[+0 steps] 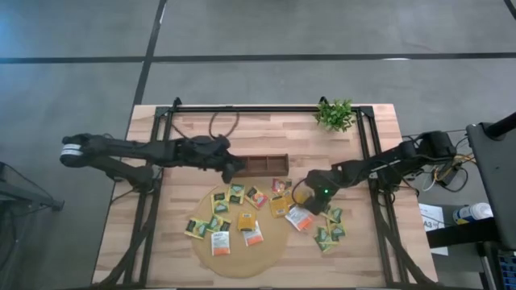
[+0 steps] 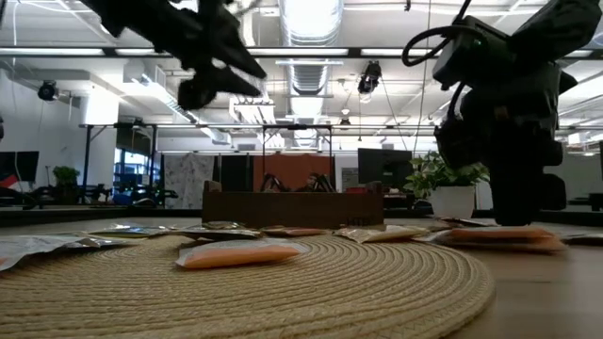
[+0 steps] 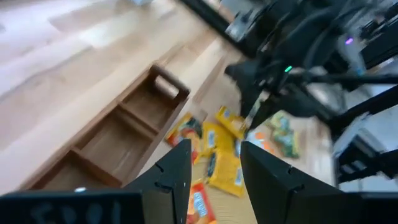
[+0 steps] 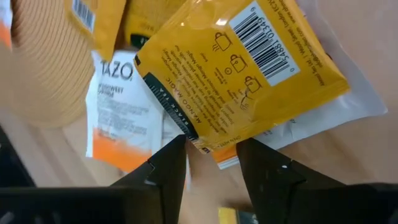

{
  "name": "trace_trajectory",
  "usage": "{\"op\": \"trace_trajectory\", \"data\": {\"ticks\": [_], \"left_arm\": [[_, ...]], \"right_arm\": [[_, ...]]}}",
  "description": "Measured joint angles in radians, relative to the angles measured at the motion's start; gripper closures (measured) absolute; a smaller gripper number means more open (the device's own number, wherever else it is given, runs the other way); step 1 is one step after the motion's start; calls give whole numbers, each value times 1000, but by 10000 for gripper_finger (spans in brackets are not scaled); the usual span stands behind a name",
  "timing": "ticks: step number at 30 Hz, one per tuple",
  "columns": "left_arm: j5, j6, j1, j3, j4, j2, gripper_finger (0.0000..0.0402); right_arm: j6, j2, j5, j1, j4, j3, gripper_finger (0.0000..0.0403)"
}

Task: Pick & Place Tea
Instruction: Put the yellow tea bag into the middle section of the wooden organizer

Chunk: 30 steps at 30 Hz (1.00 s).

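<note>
Several yellow, green and white-orange tea sachets (image 1: 246, 219) lie flat on and around the round tan mat (image 1: 242, 259). My right gripper (image 1: 300, 196) is low over the wood just right of the mat. It is open, with its fingers on either side of the dark-banded edge of a yellow sachet (image 4: 242, 81) that lies over a white-orange one (image 4: 121, 112). My left gripper (image 1: 230, 171) hovers open and empty above the left end of the dark brown tray (image 1: 266, 159). In the left wrist view the left gripper (image 3: 214, 165) looks past the tray (image 3: 118, 134). My right gripper comes down from above with one finger (image 4: 171, 155) on each side of the yellow sachet's dark-banded edge (image 4: 205, 142). A gap shows between the fingers, and I cannot tell whether they touch the sachet.
A small green plant (image 1: 334, 114) stands at the table's far right. The tray sits just beyond the mat, with its compartments in view of the left wrist camera. More sachets (image 1: 329, 229) lie on bare wood to the right of the mat. Black frame rails run along both table sides.
</note>
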Motion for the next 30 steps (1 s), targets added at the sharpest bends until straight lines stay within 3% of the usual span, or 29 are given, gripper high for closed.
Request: {"op": "trace_trajectory", "data": {"ticks": [6,11,23,30], "left_arm": [[309,-48,93,41,292,280,269],[437,-64,94,181,282,484,269],[440,-57,6,456,268,766,269],[413,-29,-26,575,119,869,269]], "right_arm": [[43,-5,26,-4,-1,-1,255],[57,-5,42,-4,1,1,255],[54,-5,123,-5,27,15,255],[55,-6,123,-5,29,15,255]]}}
